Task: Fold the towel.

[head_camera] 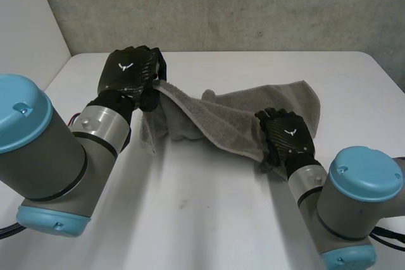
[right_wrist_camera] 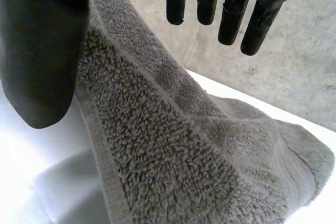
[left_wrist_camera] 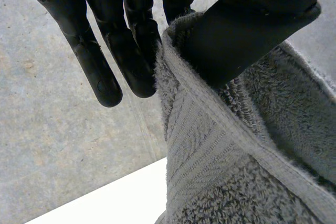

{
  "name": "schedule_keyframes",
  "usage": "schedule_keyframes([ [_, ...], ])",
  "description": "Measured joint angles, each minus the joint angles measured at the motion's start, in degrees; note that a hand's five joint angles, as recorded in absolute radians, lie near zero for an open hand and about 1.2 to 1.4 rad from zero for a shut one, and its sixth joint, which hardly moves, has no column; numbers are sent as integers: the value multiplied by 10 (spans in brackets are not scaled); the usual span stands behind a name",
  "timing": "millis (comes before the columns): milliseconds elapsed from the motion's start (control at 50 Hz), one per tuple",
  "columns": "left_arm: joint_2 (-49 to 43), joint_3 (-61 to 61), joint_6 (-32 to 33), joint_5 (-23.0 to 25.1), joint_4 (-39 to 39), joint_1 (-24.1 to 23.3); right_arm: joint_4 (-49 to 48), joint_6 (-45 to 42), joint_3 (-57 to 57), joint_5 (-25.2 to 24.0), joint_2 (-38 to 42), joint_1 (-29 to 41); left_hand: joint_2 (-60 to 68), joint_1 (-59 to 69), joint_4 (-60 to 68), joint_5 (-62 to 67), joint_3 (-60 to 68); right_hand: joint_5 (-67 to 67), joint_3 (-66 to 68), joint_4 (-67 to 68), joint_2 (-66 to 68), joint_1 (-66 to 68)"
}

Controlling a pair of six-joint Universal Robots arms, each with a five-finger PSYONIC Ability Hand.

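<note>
A grey towel (head_camera: 234, 115) lies crumpled across the middle of the white table (head_camera: 202, 213). My left hand (head_camera: 130, 71) holds one corner of it raised off the table at the left. In the left wrist view the thumb (left_wrist_camera: 247, 30) pinches the towel's hem (left_wrist_camera: 210, 129) against the fingers (left_wrist_camera: 131, 51). My right hand (head_camera: 288, 132) rests on the towel's near edge at the right. Its fingers (right_wrist_camera: 231, 9) are straight and clear of the cloth, and the towel (right_wrist_camera: 173, 150) runs under the palm beside the thumb (right_wrist_camera: 37, 51).
A concrete wall (head_camera: 221, 4) stands behind the table's far edge, and a white panel (head_camera: 25, 23) closes off the left side. Bare table shows in front of the towel, between my two arms.
</note>
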Motion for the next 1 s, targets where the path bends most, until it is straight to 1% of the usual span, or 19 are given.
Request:
schedule_keyframes([
  [60,0,0,0,0,0,0,-12,6,-4,1,5,2,0,0,0,0,0,21,14,8,10,21],
  [140,0,0,0,-1,0,0,-36,6,-2,4,7,-2,0,0,0,0,0,132,123,111,118,124],
  [260,-1,-1,0,-1,0,1,-70,1,14,6,-2,-13,0,0,0,0,0,201,197,184,194,198],
  [460,-4,-1,0,0,0,3,-72,1,24,-7,-12,-42,0,0,0,0,0,282,280,269,273,282],
  [480,-5,-1,0,0,0,3,-68,1,25,-10,-12,-45,0,0,0,0,0,310,308,297,303,307],
  [520,-5,-2,0,0,0,3,-62,1,25,-16,-13,-49,0,0,0,0,0,324,324,312,321,324],
  [580,-6,-4,1,0,0,3,-50,2,25,-25,-14,-54,0,0,0,0,0,326,326,315,323,326],
  [640,-6,-7,2,1,1,4,-36,4,26,-29,-20,-67,0,0,0,0,0,282,279,272,281,282],
  [800,-7,-12,2,2,1,6,-15,6,35,-33,-51,-107,0,0,0,0,0,258,264,256,271,267],
  [1000,-8,-12,2,2,1,6,-14,8,53,-35,-67,-114,0,0,0,0,0,256,259,248,266,261],
])
